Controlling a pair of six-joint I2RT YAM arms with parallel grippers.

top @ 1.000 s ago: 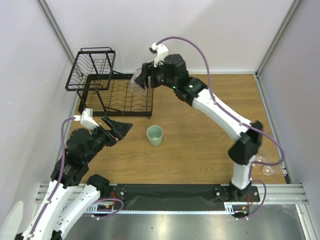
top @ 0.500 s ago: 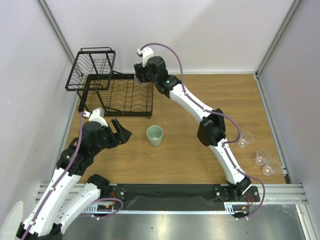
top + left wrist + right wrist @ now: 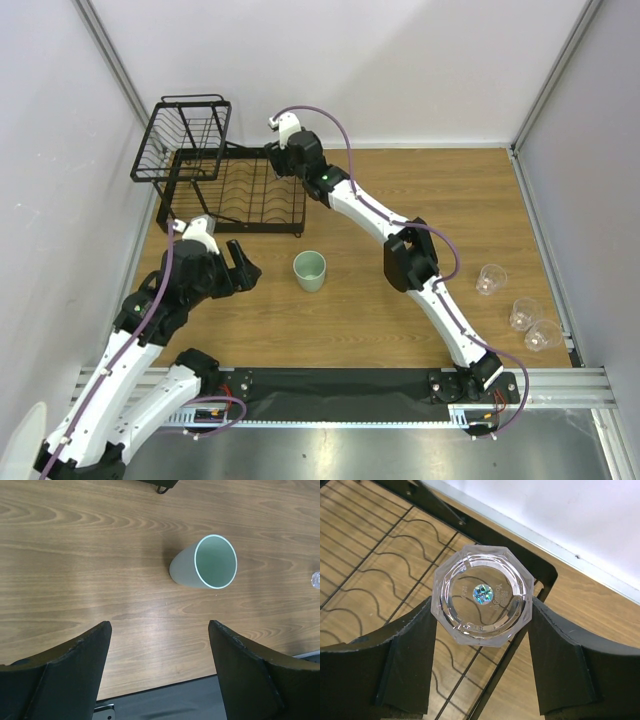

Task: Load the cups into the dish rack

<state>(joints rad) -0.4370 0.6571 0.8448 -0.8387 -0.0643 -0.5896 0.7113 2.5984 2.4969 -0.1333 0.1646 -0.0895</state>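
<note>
My right gripper (image 3: 278, 160) is shut on a clear glass cup (image 3: 481, 594), one finger on each side, with the cup's stickered base facing the wrist camera. It holds the cup over the far right corner of the black wire dish rack (image 3: 240, 195), whose wires (image 3: 470, 527) show beneath the cup. The mint-green tumbler (image 3: 309, 271) stands upright on the table in front of the rack. My left gripper (image 3: 245, 262) is open and empty, just left of the tumbler (image 3: 207, 562). In the left wrist view the open left gripper (image 3: 159, 626) is short of the tumbler.
The rack's raised wire basket (image 3: 185, 135) stands at the far left by the wall. Three clear glass cups stand near the right edge of the table: one (image 3: 490, 278), a second (image 3: 523, 313) and a third (image 3: 543, 335). White walls close in the table on three sides.
My right arm has moved down and away, lowering the glass cup over the rack's far right corner. My left gripper has shifted slightly.
</note>
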